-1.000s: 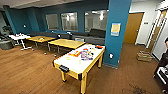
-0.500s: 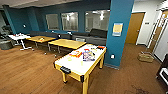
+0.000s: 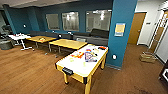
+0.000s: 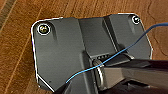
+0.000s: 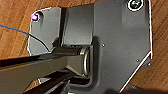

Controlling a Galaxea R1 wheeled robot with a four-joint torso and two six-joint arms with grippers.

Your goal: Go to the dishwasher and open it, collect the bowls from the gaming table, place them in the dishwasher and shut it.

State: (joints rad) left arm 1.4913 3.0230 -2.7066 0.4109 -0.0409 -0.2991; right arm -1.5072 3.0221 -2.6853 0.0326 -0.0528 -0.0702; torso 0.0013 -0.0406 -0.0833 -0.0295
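Camera closer since earlier frame; gaming table ahead on wood floor, game boxes on top, beside teal pillar. Tool state: cannot tell.

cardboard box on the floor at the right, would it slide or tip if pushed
The cardboard box sits low and wide on smooth wood floor, so it would probably slide rather than tip. Cardboard suggests light for its size, though its contents cannot be seen.

R wrist cam: robot's dark plate w/ round fittings at corners, jointed bar running across it. Thin blue cable crosses above brown wood-plank floor, which shows around the plate's edges.
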